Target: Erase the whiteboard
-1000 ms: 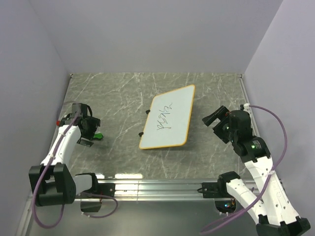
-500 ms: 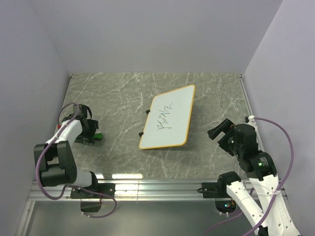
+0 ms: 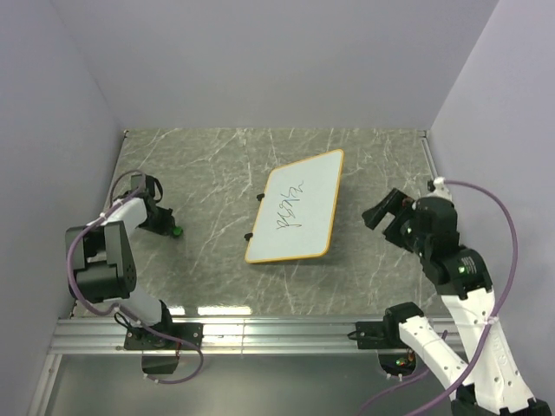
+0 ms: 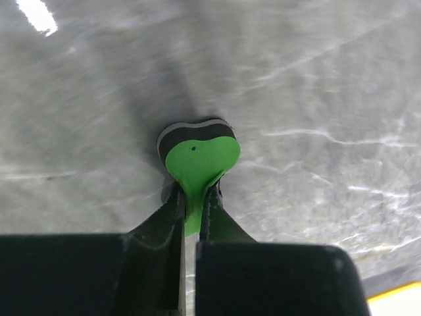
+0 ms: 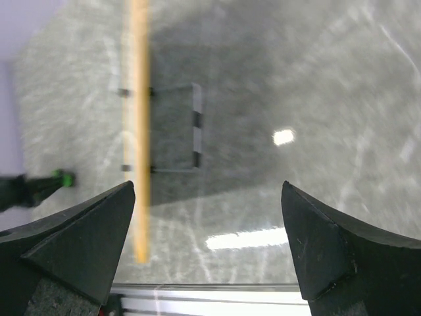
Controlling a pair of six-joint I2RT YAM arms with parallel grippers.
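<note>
The whiteboard (image 3: 299, 208) lies tilted mid-table, white with an orange rim and a dark scribble (image 3: 289, 211) near its left edge. The right wrist view shows it edge-on as an orange strip (image 5: 138, 131). A small green eraser (image 3: 176, 230) sits on the marble at the far left. My left gripper (image 3: 168, 225) is shut on it. In the left wrist view the black fingers (image 4: 172, 210) pinch the eraser's narrow waist (image 4: 197, 158), and its black felt side shows behind. My right gripper (image 3: 382, 211) hovers open to the right of the whiteboard, its jaws wide apart (image 5: 207, 187) with nothing between them.
Two black clips (image 3: 259, 198) (image 3: 248, 236) stick out from the whiteboard's left long edge. A metal rail (image 3: 277, 334) runs along the near table edge. Purple walls close in on the left, back and right. Bare marble (image 3: 208, 173) lies between eraser and whiteboard.
My left gripper dropped onto the green eraser and closed on it. The right arm swung slightly, ending a little higher and still open. The whiteboard stayed put.
</note>
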